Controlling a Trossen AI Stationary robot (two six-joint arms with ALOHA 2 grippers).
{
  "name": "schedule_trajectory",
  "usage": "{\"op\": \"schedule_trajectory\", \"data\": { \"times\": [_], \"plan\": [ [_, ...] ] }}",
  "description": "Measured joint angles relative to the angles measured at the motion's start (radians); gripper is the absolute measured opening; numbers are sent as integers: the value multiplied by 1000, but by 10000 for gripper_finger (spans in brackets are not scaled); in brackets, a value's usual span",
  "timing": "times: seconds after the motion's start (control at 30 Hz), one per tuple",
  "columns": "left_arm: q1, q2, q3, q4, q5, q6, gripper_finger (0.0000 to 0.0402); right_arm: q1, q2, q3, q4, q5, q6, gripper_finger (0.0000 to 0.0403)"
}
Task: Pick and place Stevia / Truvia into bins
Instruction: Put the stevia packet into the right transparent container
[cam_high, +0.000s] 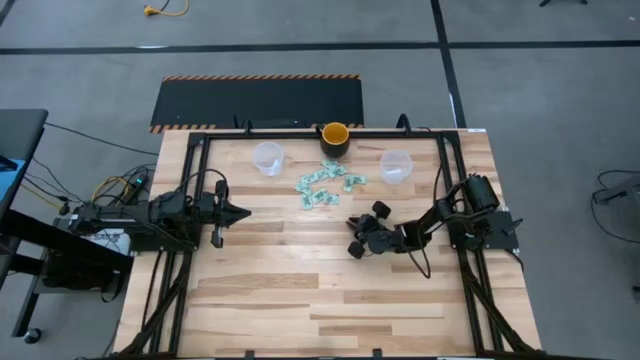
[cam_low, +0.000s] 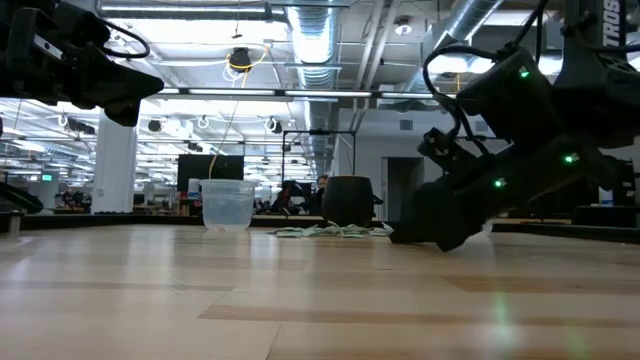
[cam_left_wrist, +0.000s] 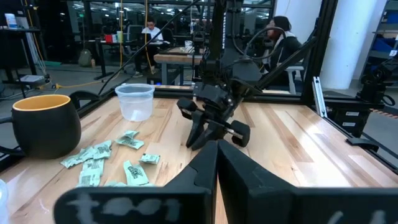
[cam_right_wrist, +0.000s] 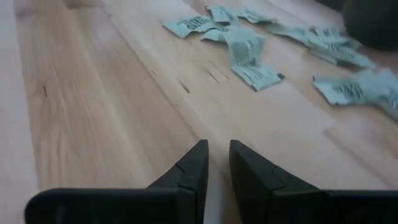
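Observation:
A loose pile of light green and white Stevia sachets lies flat on the wooden table, toward its far side. Two clear cup bins stand at the far edge, one on the left and one on the right. My right gripper hangs low over bare wood on the near side of the pile. It slants downward, with a narrow gap between its fingers and nothing in it. My left gripper waits shut and level at the table's left.
A yellow-orange cup with a dark outside stands at the far edge between the two bins, just behind the pile. A black frame runs along the table's far and side edges. Bare wood covers the near half.

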Motion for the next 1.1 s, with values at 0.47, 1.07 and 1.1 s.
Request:
{"op": "schedule_trajectory", "data": {
  "times": [0.47, 1.07, 1.1],
  "plan": [
    [0, 0, 0, 0, 0, 0, 0, -106, 0, 48, 3, -190, -226, 61],
    [0, 0, 0, 0, 0, 0, 0, -173, 0, 90, -46, -241, -357, 63],
    [0, 0, 0, 0, 0, 0, 0, -174, 0, 90, -46, -240, -359, 66]
  ]
}}
